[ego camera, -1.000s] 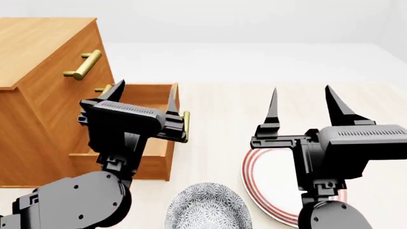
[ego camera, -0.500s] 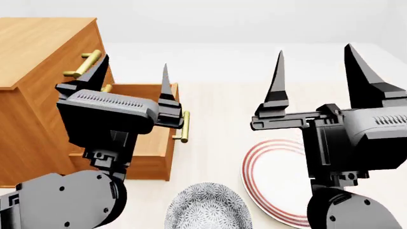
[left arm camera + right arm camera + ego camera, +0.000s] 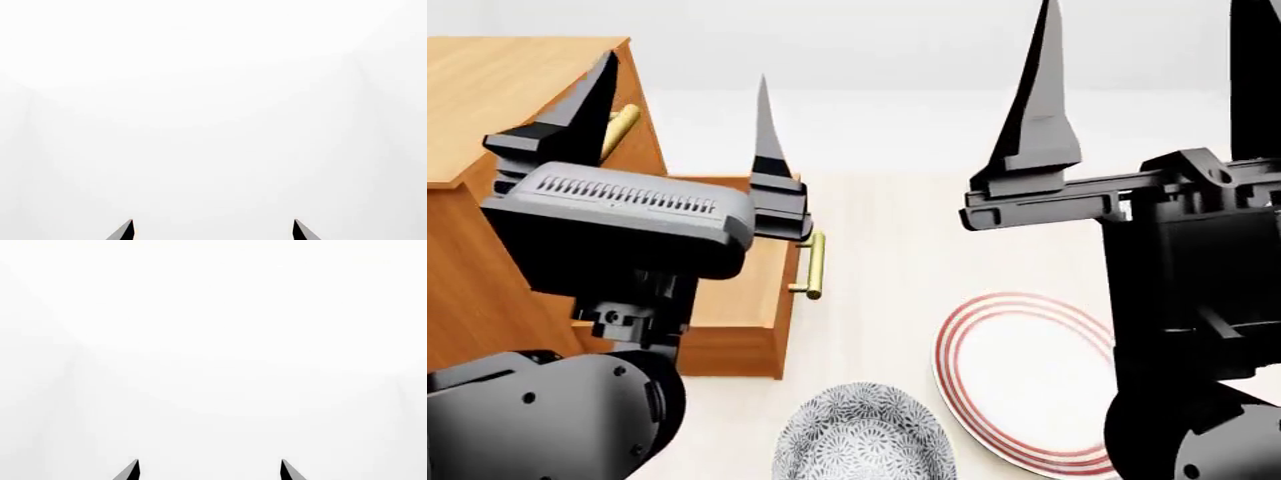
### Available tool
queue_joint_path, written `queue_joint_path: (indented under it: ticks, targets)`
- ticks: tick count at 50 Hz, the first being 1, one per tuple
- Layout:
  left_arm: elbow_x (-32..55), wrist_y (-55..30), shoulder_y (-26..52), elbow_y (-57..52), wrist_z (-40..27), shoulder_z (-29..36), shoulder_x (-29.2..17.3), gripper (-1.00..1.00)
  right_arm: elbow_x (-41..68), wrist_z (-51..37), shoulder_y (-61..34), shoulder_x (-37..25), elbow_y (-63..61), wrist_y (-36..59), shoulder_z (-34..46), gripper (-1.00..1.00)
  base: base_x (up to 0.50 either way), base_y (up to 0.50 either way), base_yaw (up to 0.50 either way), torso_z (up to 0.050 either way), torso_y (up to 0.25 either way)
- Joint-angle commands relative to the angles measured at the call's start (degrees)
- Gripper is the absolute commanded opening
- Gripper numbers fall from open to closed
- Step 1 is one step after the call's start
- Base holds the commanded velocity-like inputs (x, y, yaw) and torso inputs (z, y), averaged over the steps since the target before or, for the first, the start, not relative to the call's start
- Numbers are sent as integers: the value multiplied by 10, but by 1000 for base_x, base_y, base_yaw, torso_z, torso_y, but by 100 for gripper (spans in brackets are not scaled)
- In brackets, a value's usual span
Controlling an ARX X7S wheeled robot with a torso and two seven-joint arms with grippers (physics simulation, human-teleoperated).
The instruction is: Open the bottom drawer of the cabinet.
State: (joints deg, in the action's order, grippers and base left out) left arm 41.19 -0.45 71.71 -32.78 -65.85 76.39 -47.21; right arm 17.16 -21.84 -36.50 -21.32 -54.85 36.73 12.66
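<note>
Looks done: drawer [image 3: 754, 300] pulled out from cabinet [image 3: 507, 120] base, handle [image 3: 814, 265] free; left gripper [image 3: 681, 110] and right gripper [image 3: 1148, 70] spread, empty, raised clear above

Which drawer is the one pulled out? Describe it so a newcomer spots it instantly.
Start at the orange-brown wooden cabinet at the head view's left. Down at its base, the bottom drawer juts out toward the striped plate, partly hidden behind the left gripper. It alone is pulled out, its brass handle well forward of the handle above.
</note>
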Motion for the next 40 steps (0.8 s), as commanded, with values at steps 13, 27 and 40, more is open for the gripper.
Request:
queue_joint_path:
  ticks: [13, 27, 40]
  targets:
    - [-17, -20, 25, -38, -12, -15, -8, 100, 28, -22, -36, -12, -25, 11, -6, 100, 0, 0, 0, 0, 0]
    - [-26, -18, 26, -48, -15, -22, -15, 100, 49, -36, -55, -23, -37, 26, -1, 100, 0, 0, 0, 0, 0]
    - [-19, -27, 35, -50, -12, -29, -13, 100, 68, -50, -70, -32, -40, 32, -2, 100, 0, 0, 0, 0, 0]
